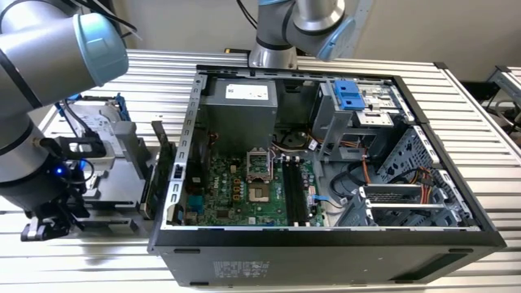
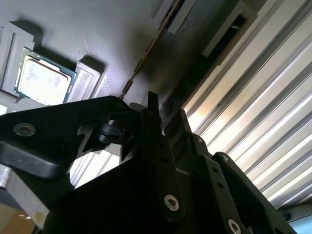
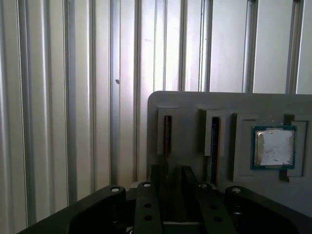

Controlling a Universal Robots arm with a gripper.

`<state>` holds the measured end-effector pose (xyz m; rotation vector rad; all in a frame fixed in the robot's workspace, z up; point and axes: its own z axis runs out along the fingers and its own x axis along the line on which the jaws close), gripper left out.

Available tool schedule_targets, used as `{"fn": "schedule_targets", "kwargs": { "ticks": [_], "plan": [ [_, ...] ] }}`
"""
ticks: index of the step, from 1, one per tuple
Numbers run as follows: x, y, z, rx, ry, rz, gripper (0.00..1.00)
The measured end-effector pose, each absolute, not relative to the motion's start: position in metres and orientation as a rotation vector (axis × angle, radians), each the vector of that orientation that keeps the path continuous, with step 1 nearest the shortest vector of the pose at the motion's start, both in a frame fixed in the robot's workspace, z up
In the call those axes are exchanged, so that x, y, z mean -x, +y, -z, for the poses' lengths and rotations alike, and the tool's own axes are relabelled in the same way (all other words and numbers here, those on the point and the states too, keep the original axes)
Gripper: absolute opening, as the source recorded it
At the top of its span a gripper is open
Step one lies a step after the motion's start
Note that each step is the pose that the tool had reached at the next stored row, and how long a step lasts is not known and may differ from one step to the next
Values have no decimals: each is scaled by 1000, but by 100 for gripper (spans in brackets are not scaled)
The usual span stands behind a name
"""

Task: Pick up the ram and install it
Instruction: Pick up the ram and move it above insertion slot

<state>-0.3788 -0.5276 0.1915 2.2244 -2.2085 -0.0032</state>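
- My one gripper [image 3: 172, 170] hangs at the grey holder [image 3: 190, 102] on the ribbed tabletop [image 3: 73, 97]. Its two fingers [image 3: 157, 178] are apart, clasping nothing.
- The holder has two narrow slots. One ram [image 3: 167, 131] stands on edge in the slot nearest the fingers; what the other holds I can't tell.
- One silver chip [image 3: 274, 147] sits in a square pocket beside them.
- One open computer case [image 1: 326, 235] stands beside the holder.
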Motion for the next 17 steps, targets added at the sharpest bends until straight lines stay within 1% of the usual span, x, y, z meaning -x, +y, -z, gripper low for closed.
{"fn": "schedule_targets", "kwargs": {
  "ticks": [13, 14, 17],
  "plan": [
    [379, -529, -191, -2223, -2207, 1, 100],
    [379, -529, -191, -2223, -2207, 1, 0],
    [379, -529, -191, -2223, -2207, 1, 0]
  ]
}}
